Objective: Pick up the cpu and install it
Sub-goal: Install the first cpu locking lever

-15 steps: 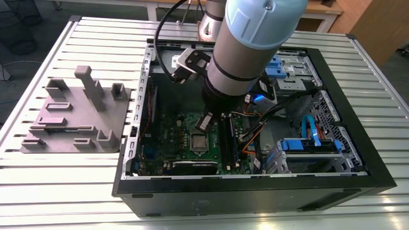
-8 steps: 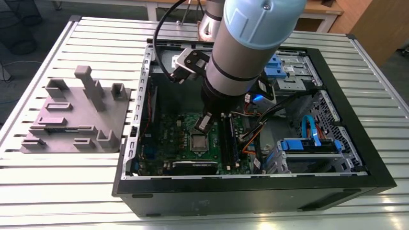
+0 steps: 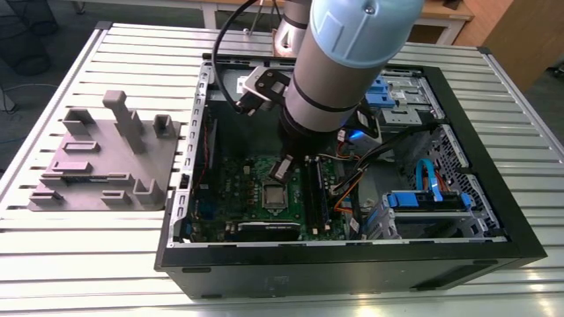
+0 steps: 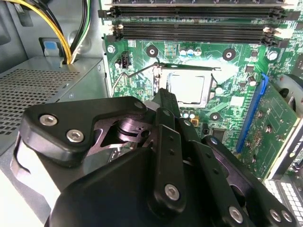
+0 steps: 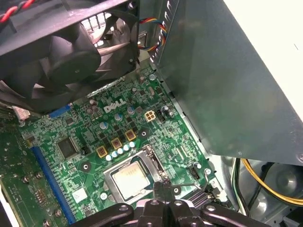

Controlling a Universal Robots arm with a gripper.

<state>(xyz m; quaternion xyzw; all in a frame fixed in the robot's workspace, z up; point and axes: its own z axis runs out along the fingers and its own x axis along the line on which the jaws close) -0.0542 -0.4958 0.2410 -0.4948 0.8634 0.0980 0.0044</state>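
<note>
The cpu (image 5: 129, 178) lies flat in the metal-framed socket (image 5: 150, 156) on the green motherboard, its silver top facing up. In the second wrist view the cpu (image 4: 186, 88) sits inside the socket frame (image 4: 208, 90), just beyond my fingertips. My gripper (image 5: 164, 188) hovers right beside the socket's edge, fingers pressed together with nothing between them. In the exterior view the gripper (image 3: 283, 170) hangs inside the computer case just above the socket (image 3: 275, 194).
Open black computer case (image 3: 493, 165) on a slatted metal table. Memory slots (image 4: 199, 30), a blue card slot (image 4: 251, 111), yellow cables (image 4: 61, 38), a black fan (image 5: 61, 52) and a grey metal box (image 5: 236, 85) crowd the socket. A grey plastic fixture (image 3: 105, 162) stands at the exterior view's left.
</note>
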